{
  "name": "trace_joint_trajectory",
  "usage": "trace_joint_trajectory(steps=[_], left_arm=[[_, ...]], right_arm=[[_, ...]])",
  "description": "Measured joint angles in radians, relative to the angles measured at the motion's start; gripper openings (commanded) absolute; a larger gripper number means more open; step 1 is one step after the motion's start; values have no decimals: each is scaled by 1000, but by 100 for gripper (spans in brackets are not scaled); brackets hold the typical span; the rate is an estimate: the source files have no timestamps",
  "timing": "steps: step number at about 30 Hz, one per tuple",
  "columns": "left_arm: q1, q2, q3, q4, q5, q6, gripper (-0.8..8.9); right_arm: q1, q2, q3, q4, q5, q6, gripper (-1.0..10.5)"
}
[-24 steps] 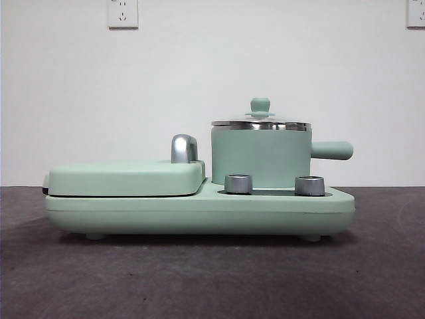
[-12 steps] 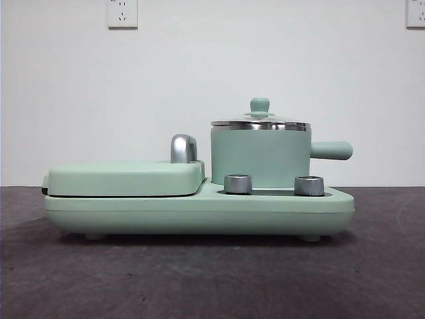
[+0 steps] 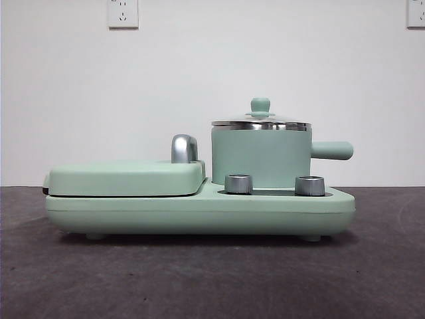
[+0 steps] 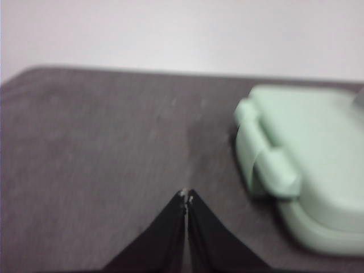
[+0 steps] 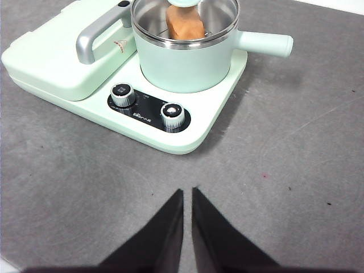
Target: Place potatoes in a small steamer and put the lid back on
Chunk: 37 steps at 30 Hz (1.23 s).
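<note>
On the right end of the mint-green cooker base (image 3: 199,212), the small steamer (image 3: 261,158) stands upright with the lid (image 3: 260,122) seated on its rim, and the potato (image 5: 184,24) shows inside through the glass. Both the left gripper (image 4: 186,196) and the right gripper (image 5: 187,193) hover over the bare grey bench (image 5: 296,170), clear of the cooker, jaws pressed together and holding nothing

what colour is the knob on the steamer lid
Mint green, matching the pot. The knob on the lid shows best in the front view.
</note>
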Motion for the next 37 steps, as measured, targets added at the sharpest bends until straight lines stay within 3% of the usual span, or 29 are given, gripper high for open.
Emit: trace_joint_trajectory(steps=[6, 27, 32, 37], left_arm=[[11, -43, -63, 68, -1, 9, 6], [11, -42, -63, 52, -1, 13, 6], [11, -42, -63, 52, -1, 13, 6], [11, -42, -63, 52, -1, 13, 6]], right_arm=[[0, 0, 0, 0, 0, 0, 21], [-8, 0, 0, 43, 3, -21, 21], [-106, -27, -63, 299, 2, -131, 21], [-269, -100, -283, 477, 2, -189, 21]])
